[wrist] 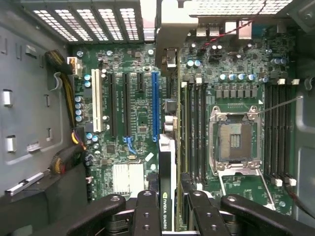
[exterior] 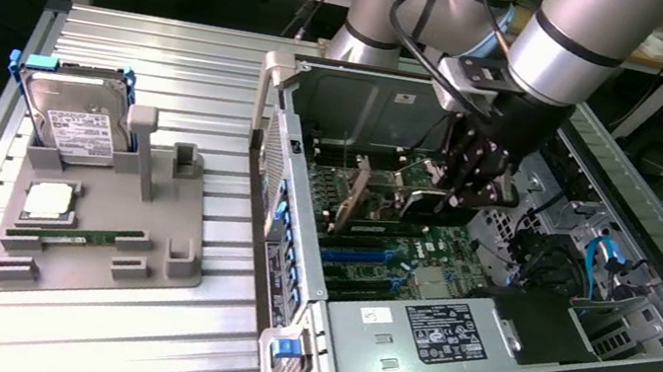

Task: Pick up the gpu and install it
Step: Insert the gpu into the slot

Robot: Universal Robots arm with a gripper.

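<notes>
- Grips the gpu point(wrist: 166, 167) edge-on with the pincer point(wrist: 171, 195), clamped against both flat faces of the card.
- Reaches down on the arm point(exterior: 568, 44) into the open computer case point(exterior: 273, 152), low among the boards.
- Holds the card upright over the motherboard point(wrist: 142, 120), just beside the blue slot point(wrist: 155, 105), between that slot and the memory slots point(wrist: 194, 132); cannot tell whether seated or just above.
- Points the card's silver bracket point(wrist: 172, 24) toward the case's perforated rear wall.
- Leaves the processor socket point(wrist: 235, 140) bare, on the far side of the memory slots from the card.
- Shows the case resting on the desk point(exterior: 79, 346), toward the edge on the exterior view's right.
- Carries, near the desk's edge on the exterior view's left, a grey holder point(exterior: 172, 266) with a hard drive point(exterior: 75, 120) upright at its far end, a processor chip point(exterior: 49, 201) lying flat, and a green memory stick point(exterior: 91, 236) just beside that chip.
</notes>
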